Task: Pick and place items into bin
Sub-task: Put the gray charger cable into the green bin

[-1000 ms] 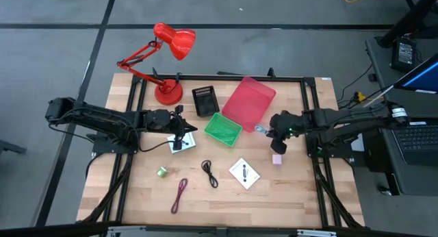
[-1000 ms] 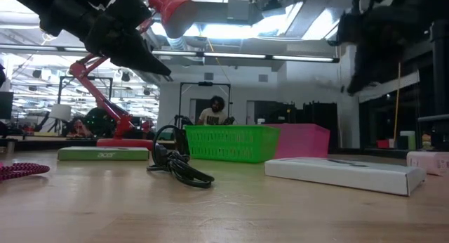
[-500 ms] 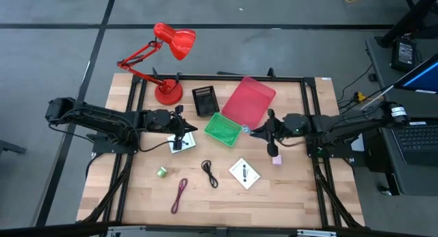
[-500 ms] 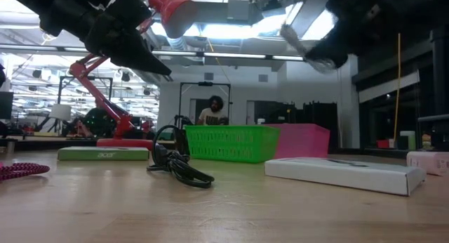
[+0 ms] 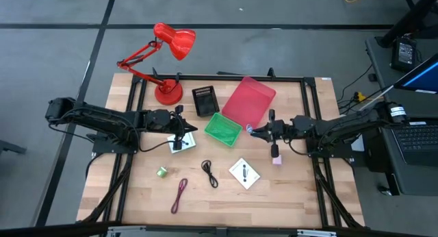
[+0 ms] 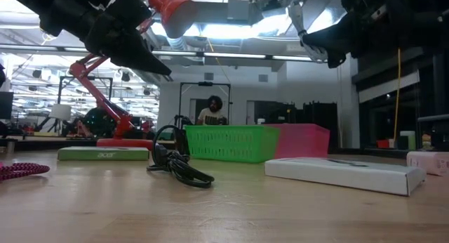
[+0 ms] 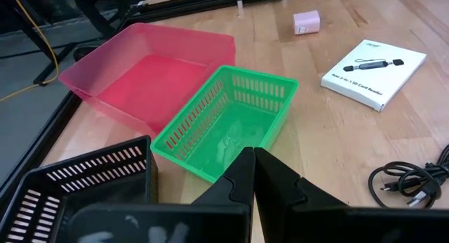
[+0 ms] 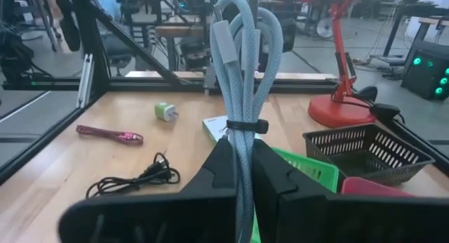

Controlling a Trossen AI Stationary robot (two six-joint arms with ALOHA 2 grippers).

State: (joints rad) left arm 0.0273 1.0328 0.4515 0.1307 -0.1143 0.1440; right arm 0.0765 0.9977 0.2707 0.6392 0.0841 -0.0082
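My right gripper (image 8: 238, 150) is shut on a pale blue-grey coiled cable (image 8: 238, 60) tied with a black band, in the air beside the green bin (image 5: 223, 129). My left gripper (image 7: 252, 162) hangs shut with nothing in it over a white card (image 5: 179, 144). Flat on the table lie a green and white plug-in charger, a maroon cable (image 5: 180, 194), a black cable (image 5: 209, 173), a second white card (image 5: 244, 173) and a pink cube (image 5: 276, 158). My right gripper pinches the coiled cable between its two fingers at the bundle's lower end (image 8: 240, 139), just under the black band. The fingers come about level from the table's right side. The bundle sticks out ahead of and above the fingertips (image 6: 298, 22), clear of the table.
A pink bin (image 5: 250, 100) and a black basket (image 5: 204, 101) stand behind the green bin, and a red desk lamp (image 5: 168, 92) stands at the far left. A person sits in the room beyond the table (image 6: 214, 111).
My right gripper has tipped up from pointing down to about level and rolled, its fingers swinging toward the table's left, toward the green bin. The coiled cable has gone with it, held clear of the table.
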